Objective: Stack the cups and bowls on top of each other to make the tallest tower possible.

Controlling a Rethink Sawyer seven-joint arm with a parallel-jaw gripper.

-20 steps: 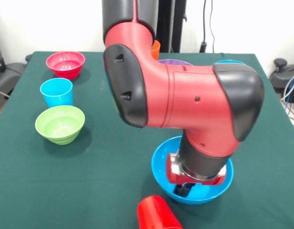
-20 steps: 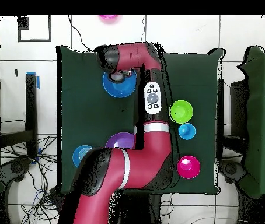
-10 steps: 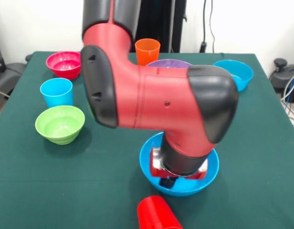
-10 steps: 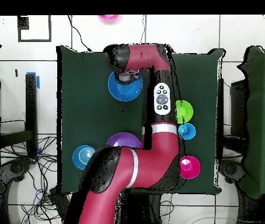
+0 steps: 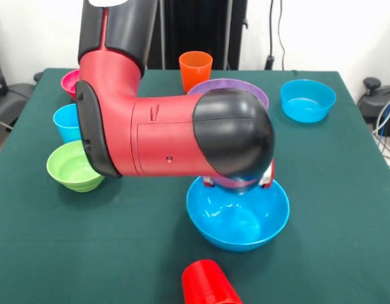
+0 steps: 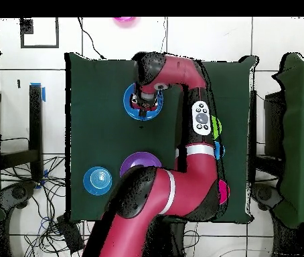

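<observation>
Right now the arm (image 5: 169, 136) bends low over the green table (image 5: 347, 209), and its gripper (image 6: 146, 102) hangs directly above the big blue bowl (image 5: 238, 215), just over the bowl's far rim; the wrist hides the fingers in both views, so I cannot tell whether they are spread or closed, or whether they touch the bowl at all. That bowl sits upright and looks empty. Just nearer the camera than the gripper, at the table's edge, a red cup (image 5: 207, 283) lies tipped on its side, close to the bowl but apart from it. Beyond the gripper, partly behind the elbow, sits the purple bowl (image 5: 228, 88), with an orange cup (image 5: 195, 68) upright a little past it. Off to the gripper's other side, well apart, a second blue bowl (image 5: 308, 99) stands alone. Behind the arm's upper link, a lime green bowl (image 5: 71, 166), a light blue cup (image 5: 66, 122) and a sliver of the pink bowl (image 5: 69, 80) line up along the table's side. Nothing I can see is stacked on anything else.
</observation>
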